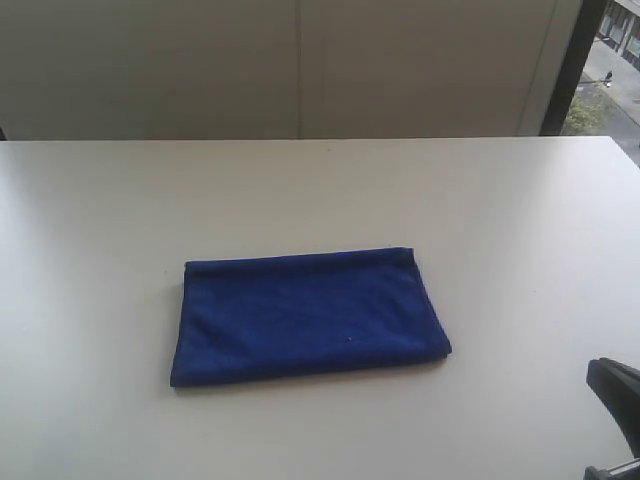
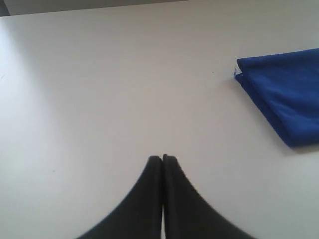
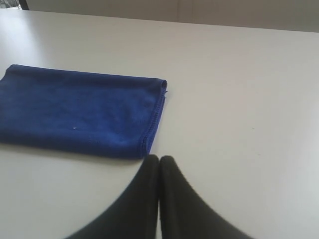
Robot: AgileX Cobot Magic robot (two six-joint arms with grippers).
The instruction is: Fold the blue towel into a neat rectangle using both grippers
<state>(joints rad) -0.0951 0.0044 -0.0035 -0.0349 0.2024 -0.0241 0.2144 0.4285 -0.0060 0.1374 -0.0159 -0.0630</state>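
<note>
While the blue towel (image 1: pixel 308 318) lay folded into a flat rectangle just below the middle of the exterior frame, on the white table (image 1: pixel 520 200), you had both grippers off it. Your right gripper (image 3: pixel 159 158) sat well above the table with its two black fingers pressed together, holding nothing. The towel's short hemmed edge showed beyond its tips, but how close they stood I could not tell. Your left gripper (image 2: pixel 162 158) was likewise pinched closed and empty over bare tabletop, apart from the towel, which that frame's edge cut off.

In the exterior view only a black arm part (image 1: pixel 616 398) showed, cropped at the lower right corner. Neither pair of fingertips touched the table. The number of layers was hard to make out, though a doubled edge showed at one corner in the left wrist view.

The towel's long axis ran left to right across the exterior frame, rising slightly toward the right. A pale speck (image 1: pixel 349 339) sat on its top face.
</note>
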